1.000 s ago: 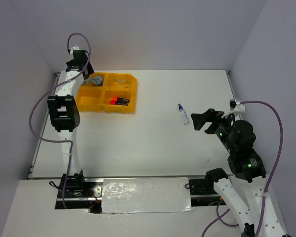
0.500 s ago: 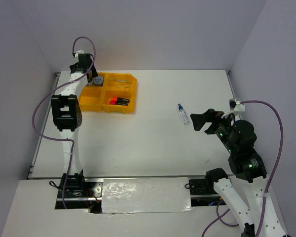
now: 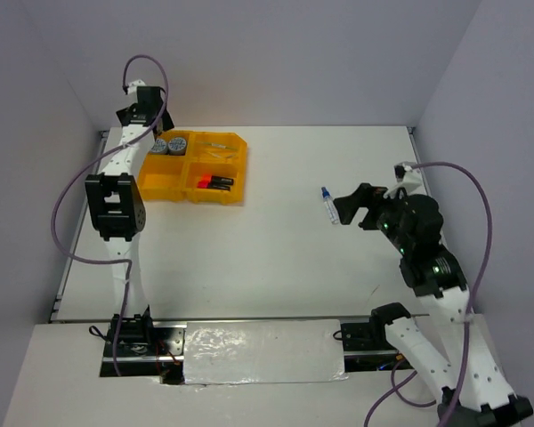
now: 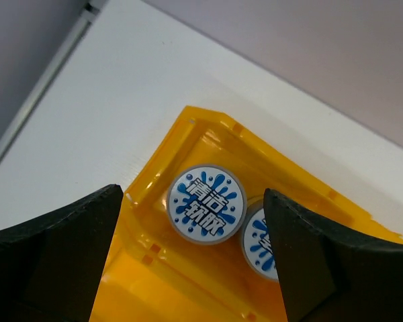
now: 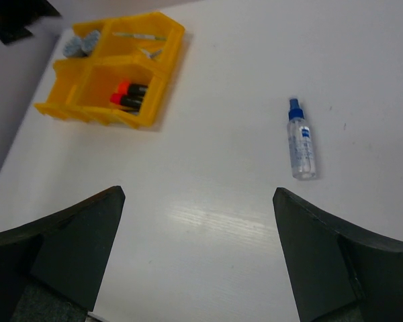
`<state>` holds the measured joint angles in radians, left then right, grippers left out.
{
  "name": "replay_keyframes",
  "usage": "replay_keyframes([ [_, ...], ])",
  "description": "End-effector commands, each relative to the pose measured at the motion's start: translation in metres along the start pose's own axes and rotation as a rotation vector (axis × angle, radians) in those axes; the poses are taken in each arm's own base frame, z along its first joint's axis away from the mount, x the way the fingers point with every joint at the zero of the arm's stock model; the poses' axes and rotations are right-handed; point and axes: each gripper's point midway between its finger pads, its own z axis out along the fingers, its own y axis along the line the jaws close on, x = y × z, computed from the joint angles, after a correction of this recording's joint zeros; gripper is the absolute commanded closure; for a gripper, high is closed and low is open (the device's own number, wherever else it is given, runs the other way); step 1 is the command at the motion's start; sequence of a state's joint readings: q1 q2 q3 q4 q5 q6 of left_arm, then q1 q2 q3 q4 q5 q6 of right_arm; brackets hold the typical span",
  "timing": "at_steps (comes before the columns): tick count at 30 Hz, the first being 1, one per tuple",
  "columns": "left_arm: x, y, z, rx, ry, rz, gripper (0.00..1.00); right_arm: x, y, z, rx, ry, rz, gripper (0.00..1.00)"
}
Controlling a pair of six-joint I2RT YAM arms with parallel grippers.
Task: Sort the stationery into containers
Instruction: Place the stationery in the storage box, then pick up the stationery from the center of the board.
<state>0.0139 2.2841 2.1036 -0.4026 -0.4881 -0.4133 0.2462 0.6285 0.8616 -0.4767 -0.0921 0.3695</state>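
- I see the yellow tray [image 3: 163, 185] on the desk [image 3: 276, 249], split into four compartments.
- My left claw [image 4: 193, 200] hangs over the tray's far-left corner, fingers spread wide and gripping nothing.
- Directly under it, two round rolls [image 4: 205, 204] with blue splash labels lie flat side by side in the tray's far-left compartment.
- Short black markers [image 3: 214, 181] with red caps lie in the tray's near-right compartment.
- Thin grey pens [image 3: 218, 147] lie in the tray's far-right compartment.
- A clear bottle [image 5: 300, 139] with a blue cap lies on its side on the desk, well to the right of the tray and outside it.
- My right claw [image 3: 351, 206] hovers just right of that bottle, released and empty, facing the tray.
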Motion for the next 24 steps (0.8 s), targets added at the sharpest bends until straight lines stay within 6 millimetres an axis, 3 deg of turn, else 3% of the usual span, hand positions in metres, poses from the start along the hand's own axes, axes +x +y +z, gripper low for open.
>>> replay_keyframes([
  [1, -0.112, 0.017, -0.097, 0.014, -0.203, -0.177, 0.01, 0.017, -0.010, 0.041, 0.021, 0.092, -0.050, 0.00],
  [2, -0.119, 0.017, -0.111, 0.041, -0.208, -0.200, 0.01, 0.035, -0.026, 0.060, 0.086, 0.177, -0.054, 0.01],
  [3, -0.112, 0.018, -0.116, 0.063, -0.177, -0.242, 0.01, 0.041, -0.036, 0.068, 0.123, 0.214, -0.081, 0.02],
  [4, -0.128, 0.018, -0.147, 0.171, -0.187, -0.307, 0.01, 0.037, -0.041, 0.075, 0.161, 0.233, -0.095, 0.05],
  [5, -0.095, 0.015, -0.143, 0.223, -0.099, -0.348, 0.01, 0.054, -0.067, 0.088, 0.281, 0.316, -0.112, 0.06],
  [6, -0.085, 0.009, -0.152, 0.301, -0.067, -0.381, 0.01, 0.054, -0.075, 0.095, 0.325, 0.329, -0.121, 0.07],
  [7, -0.095, 0.000, -0.195, 0.458, -0.077, -0.420, 0.01, 0.048, -0.079, 0.104, 0.347, 0.328, -0.136, 0.13],
  [8, -0.097, -0.007, -0.208, 0.536, -0.095, -0.484, 0.01, 0.049, -0.083, 0.113, 0.355, 0.348, -0.152, 0.16],
  [9, -0.050, -0.011, -0.200, 0.542, -0.014, -0.487, 0.01, 0.070, -0.095, 0.129, 0.371, 0.440, -0.178, 0.19],
  [10, -0.055, -0.014, -0.230, 0.621, -0.050, -0.512, 0.01, 0.061, -0.093, 0.143, 0.368, 0.447, -0.188, 0.27],
  [11, -0.048, -0.035, -0.249, 0.715, -0.060, -0.511, 0.01, 0.069, -0.100, 0.147, 0.386, 0.510, -0.202, 0.31],
  [12, -0.022, -0.040, -0.253, 0.725, -0.019, -0.487, 0.01, 0.077, -0.112, 0.167, 0.418, 0.568, -0.229, 0.37],
  [14, 0.010, -0.056, -0.263, 0.748, 0.055, -0.404, 0.01, 0.087, -0.128, 0.175, 0.478, 0.628, -0.239, 0.39],
  [17, 0.038, -0.063, -0.272, 0.780, 0.097, -0.342, 0.01, 0.104, -0.139, 0.190, 0.478, 0.687, -0.230, 0.39],
  [24, 0.059, -0.057, -0.283, 0.809, 0.114, -0.288, 0.01, 0.158, -0.155, 0.193, 0.489, 0.841, -0.207, 0.40],
])
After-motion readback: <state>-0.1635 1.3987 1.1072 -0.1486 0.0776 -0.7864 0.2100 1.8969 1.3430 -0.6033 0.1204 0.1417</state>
